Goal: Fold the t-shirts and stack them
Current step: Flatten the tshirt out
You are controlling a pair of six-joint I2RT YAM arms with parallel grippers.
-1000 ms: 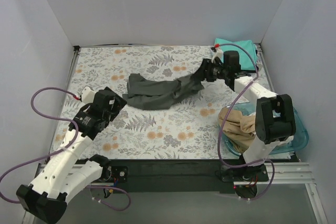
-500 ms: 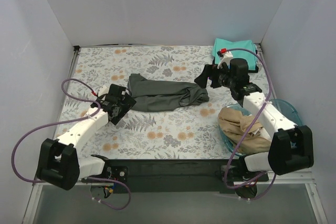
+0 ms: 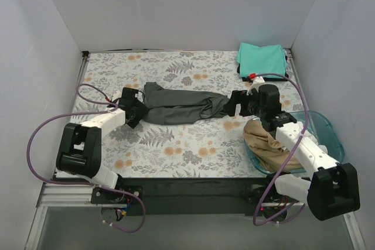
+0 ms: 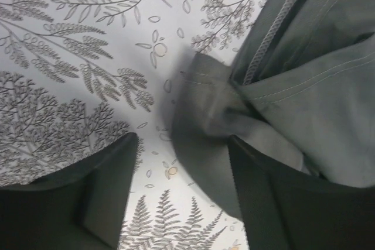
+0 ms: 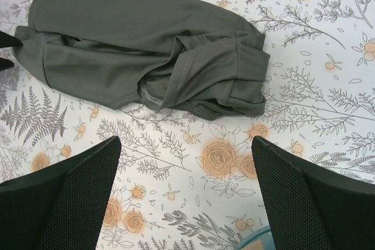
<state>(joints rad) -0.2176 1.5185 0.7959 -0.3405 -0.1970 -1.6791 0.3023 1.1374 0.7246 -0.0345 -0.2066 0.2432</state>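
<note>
1. The dark grey shirt lies on the table to the left of the blue basin. It is bunched into one long band whose long axis points roughly at the basin.
2. My left gripper is at the band's end farthest from the basin, fingers spread. In the wrist view a folded corner of the cloth lies in the gap between them, not yet pinched.
3. My right gripper sits between the basin and the band's basin-side end. Its fingers are wide apart and empty, and the cloth is just ahead of them, not touching.
4. I judge the left the nearer arm. The grabs should go at the two ends, pulling apart along that axis.
5. A second ago the right gripper held the basin-side end raised, up by the teal shirt. It has since let go and come down toward the basin, and the left arm has come down to the cloth from above.
6. The tan shirt is heaped in the basin.
</note>
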